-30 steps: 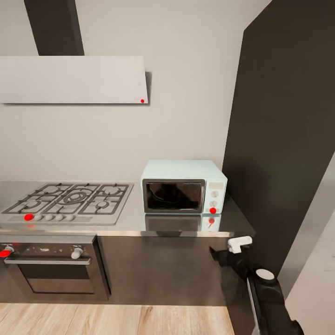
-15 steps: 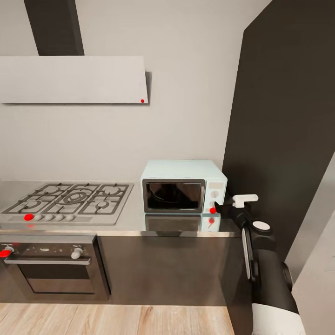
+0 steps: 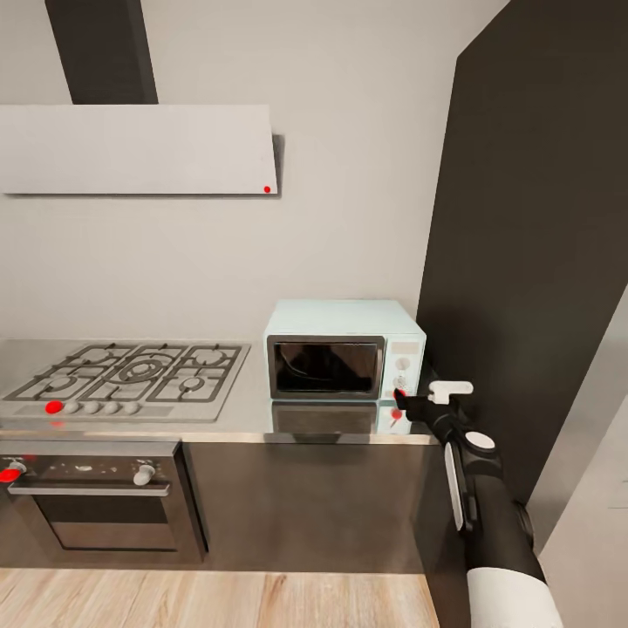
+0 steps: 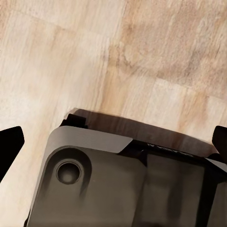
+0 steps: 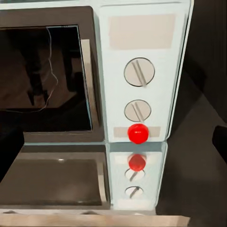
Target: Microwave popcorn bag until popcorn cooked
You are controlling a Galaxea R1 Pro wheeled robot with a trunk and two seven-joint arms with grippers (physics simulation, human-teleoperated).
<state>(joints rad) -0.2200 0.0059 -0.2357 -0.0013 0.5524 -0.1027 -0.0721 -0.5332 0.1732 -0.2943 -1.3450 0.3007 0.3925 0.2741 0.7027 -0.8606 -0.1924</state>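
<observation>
One second of motion: right gripper (image 3: 403, 399) rose from below the countertop (image 3: 253, 420) edge to the microwave (image 3: 344, 349) control panel, tip now at the red button (image 5: 137, 132) under the two white knobs (image 5: 139, 72). Reads as going for start or door release. Door looks shut; popcorn bag location unknown, cavity too dark to tell. Right jaws: fingertips at frame edges, wide. Left gripper (image 4: 113, 142) aims at the plank floor (image 4: 142, 56), wide, empty.

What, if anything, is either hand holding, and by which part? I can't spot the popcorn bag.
Nothing is held. The right hand is empty, its tip near the microwave's red button. The left hand's fingers are spread over bare floor.
</observation>
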